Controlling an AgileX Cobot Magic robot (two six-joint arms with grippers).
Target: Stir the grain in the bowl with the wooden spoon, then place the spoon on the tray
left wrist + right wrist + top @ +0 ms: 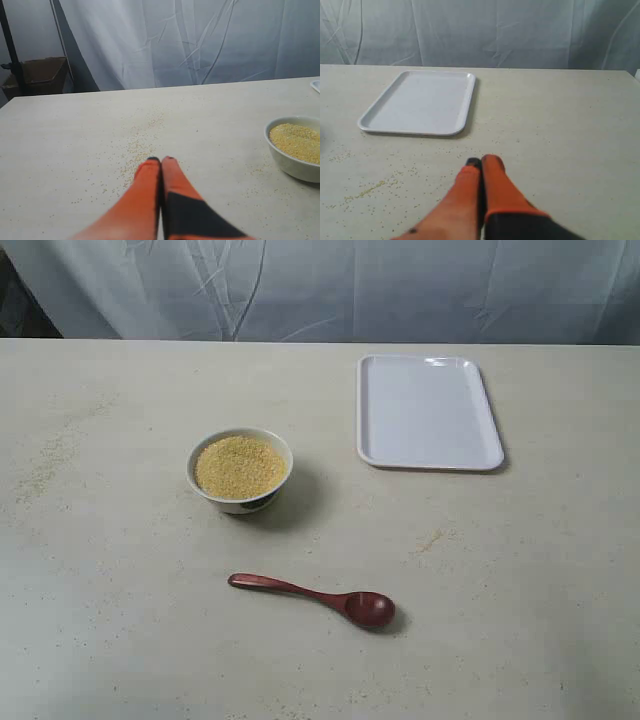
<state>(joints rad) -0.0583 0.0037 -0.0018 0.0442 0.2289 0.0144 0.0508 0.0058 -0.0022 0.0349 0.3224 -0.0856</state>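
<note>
The white bowl (240, 471) stands left of the table's middle, filled with golden-yellow grain (240, 466). The dark wooden spoon (315, 599) lies flat on the table nearer the front, scoop to the right. The white tray (428, 411) rests at the back right with nothing on it. Neither arm shows in the exterior view. In the left wrist view my left gripper (161, 161) is shut and holds nothing, with the bowl (296, 147) off to one side. In the right wrist view my right gripper (482, 162) is shut on nothing, the tray (420, 102) ahead of it.
Spilled grains (142, 145) are scattered over the tabletop by the left gripper, and more grains (367, 190) lie near the right one. A white cloth backdrop (320, 285) hangs behind the table. A cardboard box (37, 75) sits beyond the table's edge.
</note>
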